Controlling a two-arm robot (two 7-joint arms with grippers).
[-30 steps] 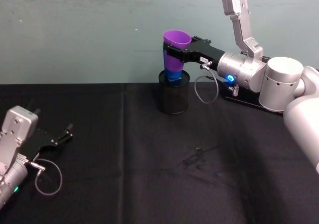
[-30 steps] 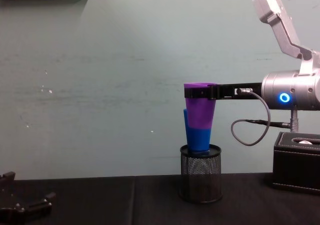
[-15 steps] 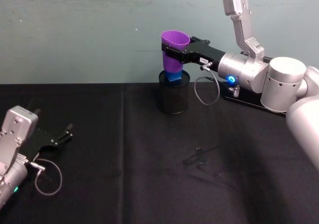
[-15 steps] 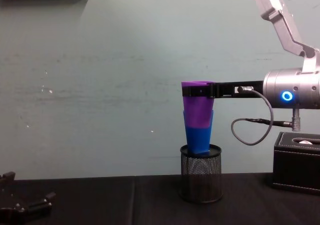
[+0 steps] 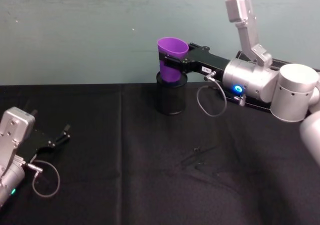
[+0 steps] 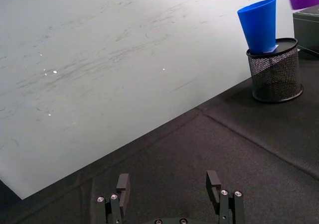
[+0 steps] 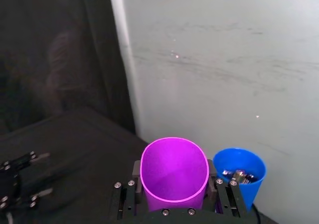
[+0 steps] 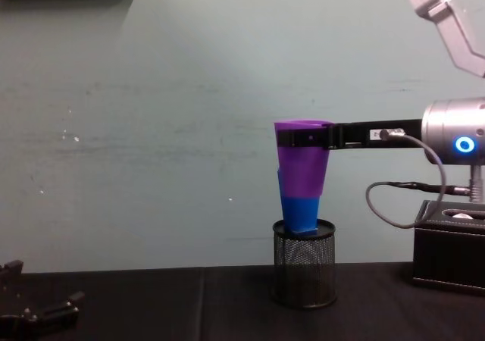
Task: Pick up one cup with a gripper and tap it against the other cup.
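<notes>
My right gripper (image 8: 303, 138) is clamped around the purple cup (image 8: 301, 170) just below its rim, one finger on each side, and holds it upright with its mouth up, high above the black table (image 5: 125, 150). The blue cup (image 7: 239, 176) stands mouth up with its base on top of the upturned black mesh pen holder (image 8: 304, 273), and it is the thing I have to strike. In my right wrist view it sits just beside the purple cup, past one of my fingers. From my chest the purple wall overlaps the blue one. My left wrist view shows a gap between the two, so I judge they are close but not touching. Both cups run the same way, so a short sideways nudge should bring wall against wall. The blue cup is only standing on the holder, and a hard knock could tip it. My left gripper (image 6: 169, 199) lies low over the table, far to my left, its fingers spread and empty.
</notes>
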